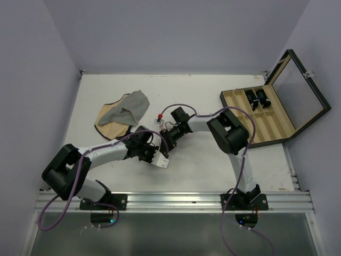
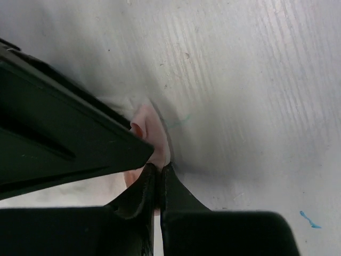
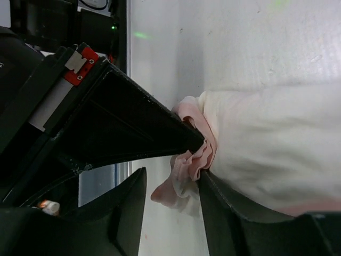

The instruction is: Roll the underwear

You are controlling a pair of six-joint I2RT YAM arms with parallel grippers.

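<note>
The underwear (image 1: 161, 159) is a small white bundle with pink trim in the middle of the table. In the top view both grippers meet over it. My left gripper (image 1: 157, 153) is shut on its pink edge (image 2: 153, 140), fingers pressed together (image 2: 158, 173) close to the table. My right gripper (image 1: 167, 143) is open. In the right wrist view the ruffled pink trim (image 3: 189, 162) hangs between its two fingers (image 3: 171, 177), and the white body (image 3: 272, 144) lies to the right. The dark wedge in each wrist view is the other gripper.
A grey cloth (image 1: 136, 103) lies on a tan cloth (image 1: 108, 127) at the back left. An open wooden case (image 1: 266, 118) with dark items (image 1: 257, 98) stands at the right. A small red and white camera and cable plug sit on my right gripper.
</note>
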